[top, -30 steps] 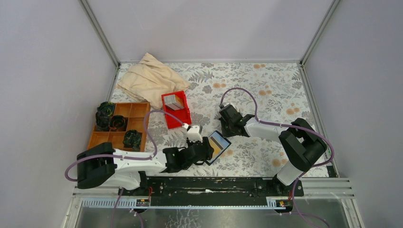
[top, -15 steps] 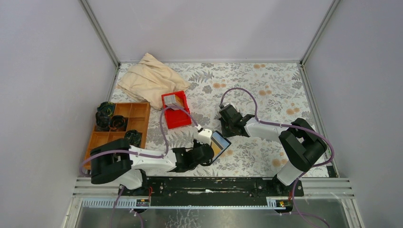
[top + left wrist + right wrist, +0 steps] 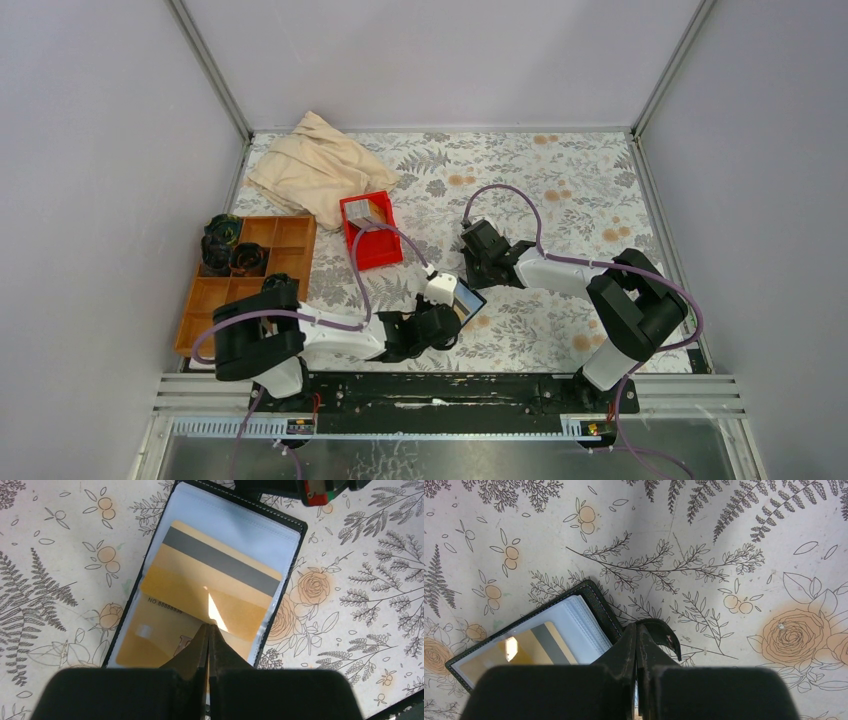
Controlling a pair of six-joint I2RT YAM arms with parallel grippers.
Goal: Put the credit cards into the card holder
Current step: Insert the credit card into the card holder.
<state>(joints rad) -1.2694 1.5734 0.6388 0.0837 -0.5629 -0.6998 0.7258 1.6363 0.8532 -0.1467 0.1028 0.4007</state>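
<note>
- Card holder: black, lying open and flat on the floral table, at the near middle between the two arms. Clear sleeves face up.
- In it: a striped tan card, dark band across its upper part, lying skewed across the sleeves. A second tan card sits lower, under clear plastic, with a printed number along its edge.
- Red bin: left of centre, well apart from the holder. A small stack of cards sits at its far end, grey on top; number in the stack not readable.
- Brown tray: at the left edge, divided into compartments. Dark round items sit in the far-left ones; three are plain to see.
- Count: one holder, one bin, one tray, one beige cloth bunched at the far left, two tan cards in the holder.
- Left claw: jaws pressed together, tips over the near edge of the striped card. Cannot tell whether anything is pinched between them.
- Right claw: jaws together, tips at the holder's far corner. The clasp tab curls up just beside them. Cannot tell whether they pinch the cover.
</note>
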